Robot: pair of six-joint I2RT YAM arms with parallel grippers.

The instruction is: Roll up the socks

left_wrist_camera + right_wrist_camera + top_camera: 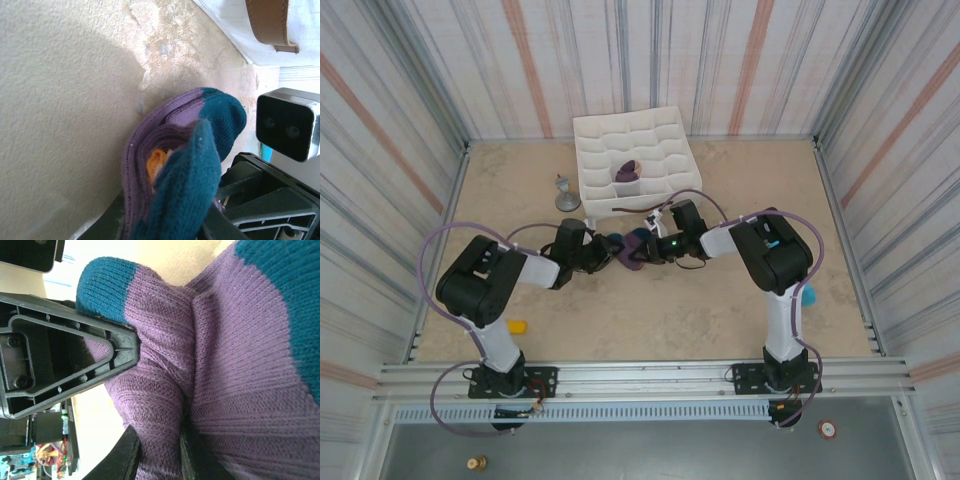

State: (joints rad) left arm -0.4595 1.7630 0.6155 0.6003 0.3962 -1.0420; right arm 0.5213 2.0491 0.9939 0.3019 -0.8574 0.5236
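The socks (633,250) lie as a purple bundle with a teal toe at the table's middle, between both grippers. My left gripper (611,249) comes in from the left and my right gripper (651,246) from the right. In the left wrist view the left gripper (165,227) is shut on the folded socks (175,165), whose orange cuff peeks out inside the fold. In the right wrist view the right gripper (160,455) pinches a fold of the purple socks (225,355), with the left gripper's black finger (65,355) pressed against the fabric. A rolled purple bundle (628,172) sits in the white tray (595,135).
The white compartment tray stands at the back, close behind the grippers. A grey metal piece (565,198) lies left of it. A small yellow block (516,326) rests near the left arm's base, and a teal cylinder (808,295) beside the right arm.
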